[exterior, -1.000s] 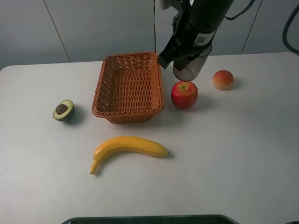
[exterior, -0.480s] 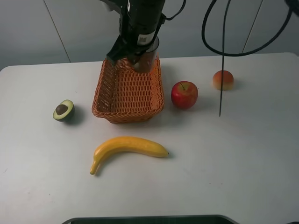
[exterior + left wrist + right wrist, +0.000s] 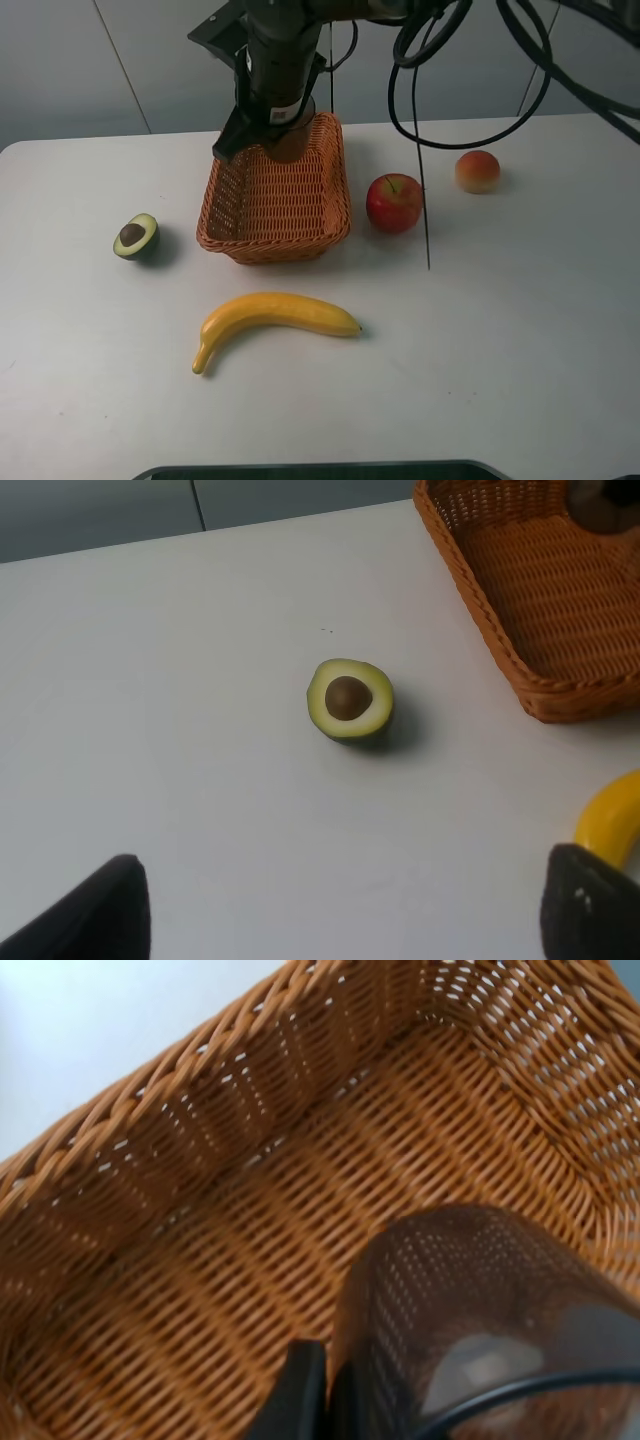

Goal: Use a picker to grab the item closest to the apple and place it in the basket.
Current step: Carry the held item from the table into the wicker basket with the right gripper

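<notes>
Exterior high, upper middle: the black two-fingered pincer [image 3: 262, 138] grips the smoky-grey see-through plastic tumbler [image 3: 292, 143] over the top end of the orange-brown woven wicker basket [image 3: 275, 250]. Dropped from there, it might tip or bounce toward the shiny red apple [image 3: 394, 203].

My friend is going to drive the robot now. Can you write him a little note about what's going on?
Left gripper: open, holding nothing, near the halved avocado.
Right gripper: shut on the grey tumbler, over the far end of the basket.
The apple sits on the table, right of the basket.
Done: tumbler grabbed and brought to the basket.
Left to do: set it down inside, open the jaws, lift the arm away.
</notes>
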`<state>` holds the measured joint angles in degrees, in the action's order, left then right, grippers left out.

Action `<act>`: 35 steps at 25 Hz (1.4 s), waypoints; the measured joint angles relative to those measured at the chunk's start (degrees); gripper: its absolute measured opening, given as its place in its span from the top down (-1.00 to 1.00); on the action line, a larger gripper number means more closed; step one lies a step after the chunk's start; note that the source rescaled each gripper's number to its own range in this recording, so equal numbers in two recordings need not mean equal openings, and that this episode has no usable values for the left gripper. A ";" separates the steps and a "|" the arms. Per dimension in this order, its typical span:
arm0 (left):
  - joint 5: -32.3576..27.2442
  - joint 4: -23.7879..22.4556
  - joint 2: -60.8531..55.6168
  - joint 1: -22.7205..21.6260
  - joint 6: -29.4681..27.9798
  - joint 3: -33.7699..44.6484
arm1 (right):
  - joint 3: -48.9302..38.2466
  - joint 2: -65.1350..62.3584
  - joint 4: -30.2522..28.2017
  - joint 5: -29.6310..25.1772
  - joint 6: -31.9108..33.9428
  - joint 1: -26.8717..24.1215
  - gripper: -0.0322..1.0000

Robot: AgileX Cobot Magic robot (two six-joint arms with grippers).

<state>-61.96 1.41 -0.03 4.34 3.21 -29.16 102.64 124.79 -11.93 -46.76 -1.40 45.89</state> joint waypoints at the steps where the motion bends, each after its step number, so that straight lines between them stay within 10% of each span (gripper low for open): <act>1: 0.00 0.00 0.00 0.00 0.00 0.00 | 0.00 0.37 -0.16 0.51 0.00 0.00 0.94; 15: 0.00 0.00 0.00 0.00 0.00 0.00 | 0.27 6.92 -1.18 6.43 0.23 0.10 0.88; 26: 0.00 0.00 0.00 0.00 0.00 0.00 | 0.27 7.49 -1.76 7.30 0.45 0.10 -0.81; 35: 0.00 0.00 0.00 0.00 -0.11 0.00 | 0.27 2.16 -1.08 6.97 0.45 0.10 -1.00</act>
<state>-61.96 1.41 -0.03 4.34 3.11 -29.16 102.92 126.95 -13.01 -39.80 -0.95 45.98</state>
